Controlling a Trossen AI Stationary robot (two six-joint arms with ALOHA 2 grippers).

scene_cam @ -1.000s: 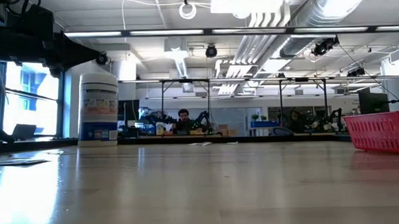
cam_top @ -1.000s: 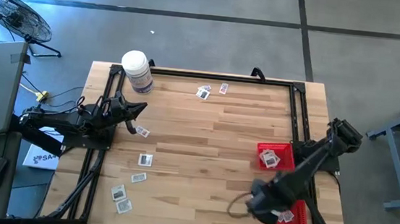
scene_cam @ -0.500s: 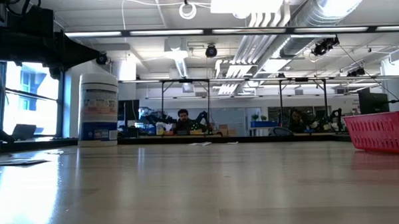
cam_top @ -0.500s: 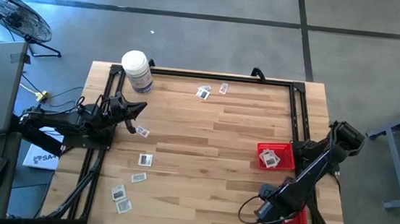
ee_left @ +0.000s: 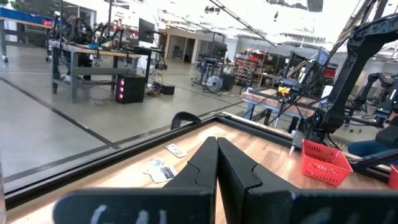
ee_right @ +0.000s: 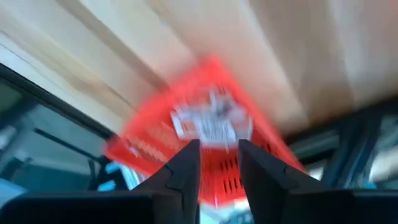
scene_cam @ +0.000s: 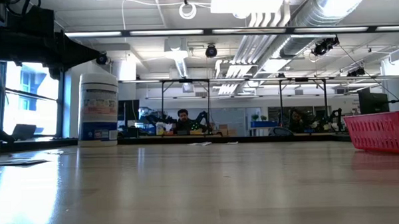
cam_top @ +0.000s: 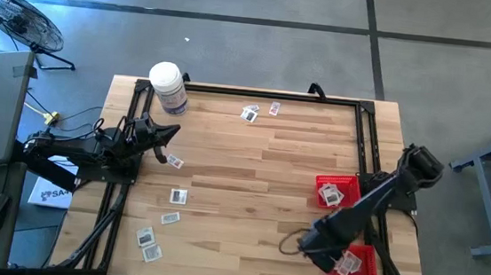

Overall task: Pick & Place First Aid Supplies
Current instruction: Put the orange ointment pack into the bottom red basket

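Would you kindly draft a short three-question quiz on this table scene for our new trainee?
1. True or false: the left gripper is shut.
2. The right gripper hovers over: A) the white bottle B) the near red basket C) the fan
3. Fill in: the far red basket holds a ____.

Key: 1 true; 2 B; 3 packet

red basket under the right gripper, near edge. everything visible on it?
The red basket is a small mesh tray of plastic-looking lattice, sitting flat at the table's near right corner. White packets lie inside it. The right gripper, fingers parted, hangs above it and covers part of it from overhead. A second red basket sits apart, farther back.
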